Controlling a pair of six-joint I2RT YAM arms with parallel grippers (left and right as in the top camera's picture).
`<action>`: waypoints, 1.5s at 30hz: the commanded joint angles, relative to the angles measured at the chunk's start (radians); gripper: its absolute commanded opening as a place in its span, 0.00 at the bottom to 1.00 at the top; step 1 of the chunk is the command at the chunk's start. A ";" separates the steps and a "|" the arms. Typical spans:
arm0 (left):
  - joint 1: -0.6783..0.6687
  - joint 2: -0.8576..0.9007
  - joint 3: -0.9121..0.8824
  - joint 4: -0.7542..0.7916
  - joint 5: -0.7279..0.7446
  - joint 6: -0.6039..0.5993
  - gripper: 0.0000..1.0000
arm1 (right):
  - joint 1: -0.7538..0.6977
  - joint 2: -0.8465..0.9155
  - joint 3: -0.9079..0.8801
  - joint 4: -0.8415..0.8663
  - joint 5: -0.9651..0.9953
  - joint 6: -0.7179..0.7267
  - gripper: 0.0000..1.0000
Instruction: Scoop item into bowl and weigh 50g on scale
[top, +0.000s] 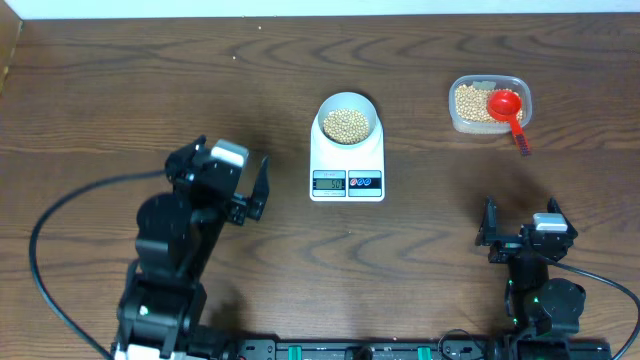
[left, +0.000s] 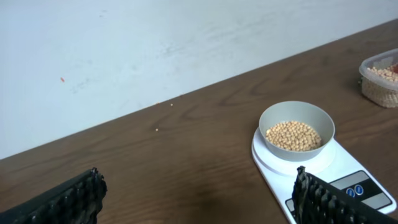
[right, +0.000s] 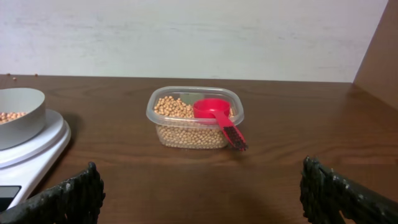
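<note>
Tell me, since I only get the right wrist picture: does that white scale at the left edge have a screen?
Observer: Yes. Overhead, the scale has a small display on its front edge; the digits are too small to read.
Operator: Is the other arm holding anything?
Observer: No. The left gripper is open and empty.
Operator: How full is the bowl?
Observer: Beans cover the floor of the bowl, below its rim.

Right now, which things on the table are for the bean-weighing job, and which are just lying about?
For the job: small tan-yellow beans; pale round bowl; flat white digital scale; red plastic scoop; clear plastic tub of beans.
Just lying about: tiny pale specks on the brown wooden table, maybe stray beans.
</note>
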 joint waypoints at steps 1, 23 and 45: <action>0.019 -0.086 -0.102 0.052 -0.006 -0.002 0.98 | 0.006 -0.008 -0.002 -0.004 0.008 -0.008 0.99; 0.051 -0.612 -0.549 0.122 -0.058 -0.001 0.98 | 0.006 -0.008 -0.002 -0.003 0.008 -0.008 0.99; 0.064 -0.659 -0.645 0.096 -0.058 -0.005 0.98 | 0.006 -0.008 -0.002 -0.004 0.008 -0.008 0.99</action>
